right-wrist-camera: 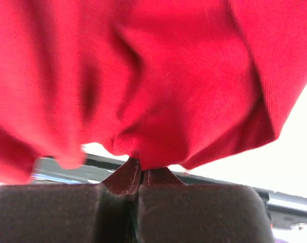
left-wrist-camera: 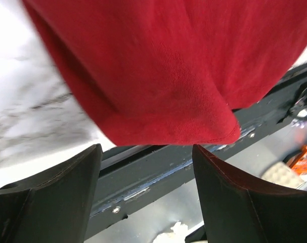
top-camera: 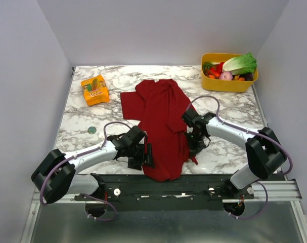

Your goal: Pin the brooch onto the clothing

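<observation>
The tiny round grey-green brooch lies unpinned; your right gripper pinches the dark red T-shirt, and your left gripper is released.

L arm stretched fwd, angled inward, wrist low; L gripper jaws wide apart, gripping nothing. R arm bent inward; R gripper clamped on clothing fold.

Looks like a robotics lab cell, not a home. Marble-print tabletop boxed in on three sides by bare pale walls. Left arm and right arm bolted to a black rail at the near edge, purple cables looped along them. Staged props at the back: yellow bin of vegetables, orange carton.
</observation>
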`<state>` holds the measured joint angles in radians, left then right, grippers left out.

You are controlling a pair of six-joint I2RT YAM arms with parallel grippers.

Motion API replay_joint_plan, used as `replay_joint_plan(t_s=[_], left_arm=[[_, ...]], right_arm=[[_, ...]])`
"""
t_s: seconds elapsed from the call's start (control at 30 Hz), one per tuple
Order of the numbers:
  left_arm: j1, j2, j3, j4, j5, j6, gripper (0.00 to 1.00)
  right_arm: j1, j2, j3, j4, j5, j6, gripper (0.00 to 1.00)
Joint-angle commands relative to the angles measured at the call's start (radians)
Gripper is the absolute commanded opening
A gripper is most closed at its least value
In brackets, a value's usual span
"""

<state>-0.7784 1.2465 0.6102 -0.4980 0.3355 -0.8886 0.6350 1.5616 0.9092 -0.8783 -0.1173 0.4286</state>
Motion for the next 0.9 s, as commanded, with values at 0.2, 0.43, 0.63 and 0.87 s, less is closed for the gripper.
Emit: replay_joint_plan(t_s=[0.2,0.43,0.63,0.87], left_arm=[[-0.107,0.065,-0.03,0.104,0.011,-0.088,0.8],[-0.173,0.217,-0.049,0.229,-0.029,-0.124,0.69],[-0.176,0.263,-0.009,0.233,-0.09,-0.09,0.0],[-0.119,0.053,0.186,-0.121,-0.305,0.065,0.0]], right_arm=[[0.006,-0.04,0.223,-0.018,0.085,-0.025,0.0],[0.005,-0.063,0.246,-0.019,0.076,-0.034,0.0],[0.005,-0.086,0.255,-0.031,0.093,-0.039,0.01],[-0.003,-0.156,0.302,-0.048,0.117,-0.039,0.0]])
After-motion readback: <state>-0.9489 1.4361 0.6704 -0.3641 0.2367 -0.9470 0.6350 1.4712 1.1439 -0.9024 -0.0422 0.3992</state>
